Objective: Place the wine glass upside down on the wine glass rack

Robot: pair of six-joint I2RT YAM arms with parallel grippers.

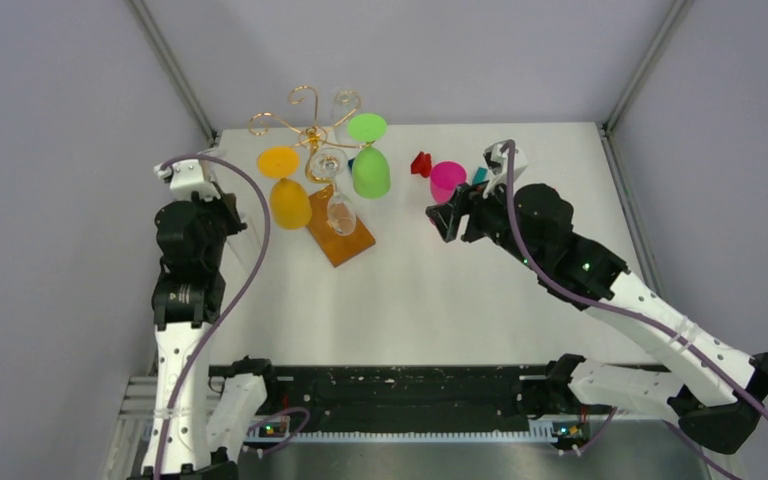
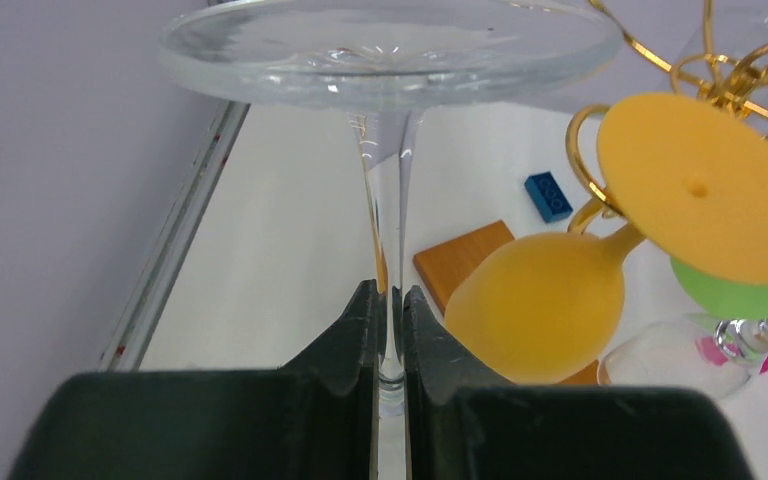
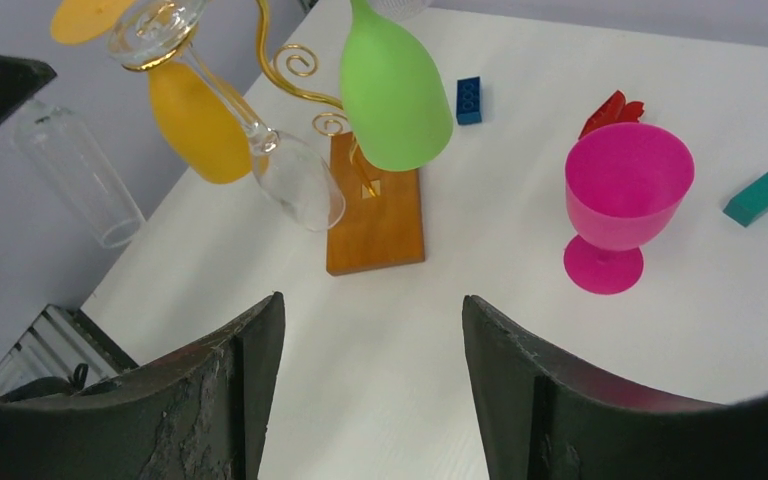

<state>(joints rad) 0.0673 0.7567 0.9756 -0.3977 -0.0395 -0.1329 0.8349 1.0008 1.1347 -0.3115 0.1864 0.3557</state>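
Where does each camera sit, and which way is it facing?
Top external: above and behind, looking down on table and wine glass rack; left arm, right arm show.
Left wrist: on the left gripper, facing the rack past the gripped wine glass stem; shut fingers show.
Right wrist: on the right gripper, facing rack and pink glass; open fingers show.
Shared: orange glass, in all three.

The wine glass (image 2: 387,200) is clear, with a wide round foot and a long thin stem. It hangs upside down, foot uppermost, its stem pinched in the left gripper (image 2: 390,300). It is to the left of the wine glass rack (image 3: 375,225), apart from it. The rack is thin gold wire with curled arms, upright on a flat orange-brown wooden base on the tabletop (image 1: 460,300).
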